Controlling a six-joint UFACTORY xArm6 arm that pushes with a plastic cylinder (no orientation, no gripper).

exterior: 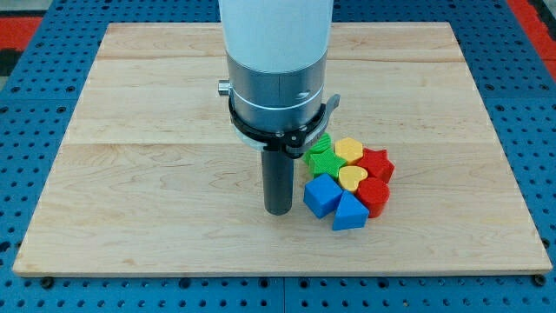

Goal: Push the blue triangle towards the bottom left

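Note:
The blue triangle (pixel 350 212) lies at the bottom of a tight cluster of blocks right of the board's middle. A blue cube (pixel 322 195) touches it on its left. My tip (pixel 278 210) rests on the board just left of the blue cube, about level with the triangle and a short gap to its left. The arm's white and grey body (pixel 278 69) rises above the rod and hides the board behind it.
The cluster also holds a green block (pixel 323 155), a yellow hexagon-like block (pixel 349 149), a yellow heart (pixel 352 178), a red star (pixel 378 163) and a red round block (pixel 374 195). The wooden board (pixel 130 174) lies on a blue pegboard (pixel 35 104).

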